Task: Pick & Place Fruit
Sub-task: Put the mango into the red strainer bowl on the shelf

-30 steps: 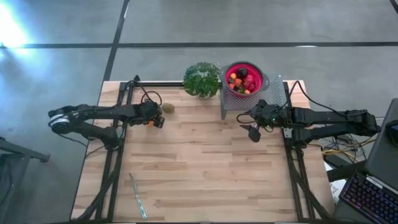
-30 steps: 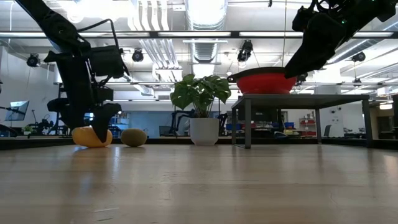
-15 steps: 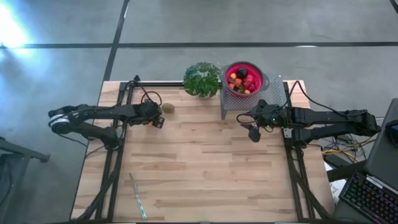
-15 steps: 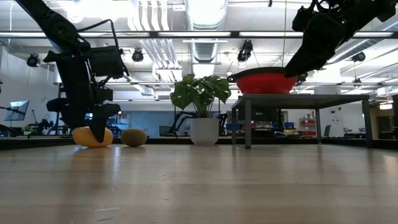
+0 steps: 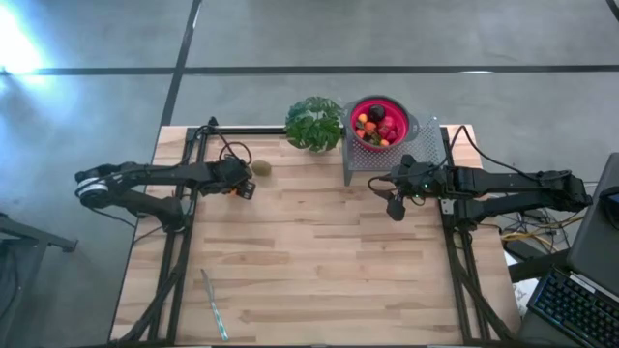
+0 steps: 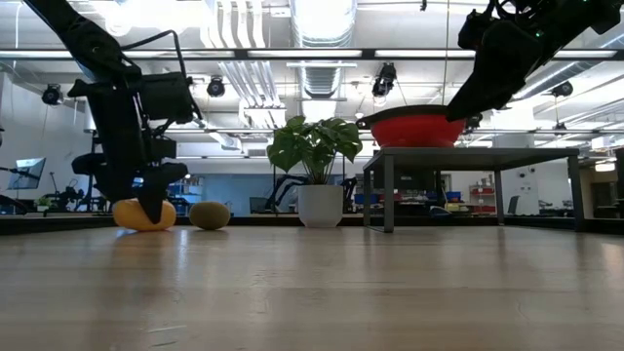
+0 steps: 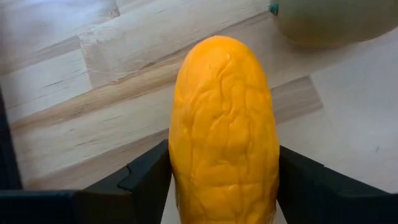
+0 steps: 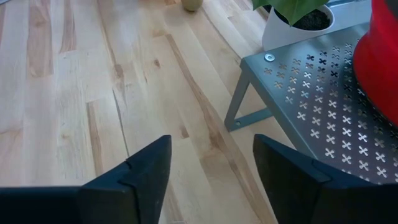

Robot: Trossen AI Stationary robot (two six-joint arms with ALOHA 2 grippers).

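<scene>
An elongated yellow-orange fruit (image 7: 224,124) lies on the wooden table at the far left, and it also shows in the low view (image 6: 132,215). My left gripper (image 5: 242,187) is down at it, one finger on each side, shut on it. An olive-brown kiwi (image 5: 261,168) rests on the table just beyond. A red bowl (image 5: 378,123) holding several small fruits stands on a grey perforated stand (image 8: 311,93). My right gripper (image 8: 211,165) hovers open and holds nothing, in front of that stand (image 5: 395,205). My left gripper pinches the yellow-orange fruit between its two fingers (image 7: 146,180), which press on the fruit's two long sides (image 7: 181,165). The fingers slant down onto it from the table's left. In the low view the fruit's underside (image 6: 136,227) lies on the table.
A potted leafy plant (image 5: 314,123) stands left of the bowl at the far edge. A thin pale stick (image 5: 214,304) lies near the front left. Bare wood (image 5: 319,251) spreads between the arms.
My left gripper has narrowed onto the yellow-orange fruit and taken hold of it. The fruit stays on the table where it was.
</scene>
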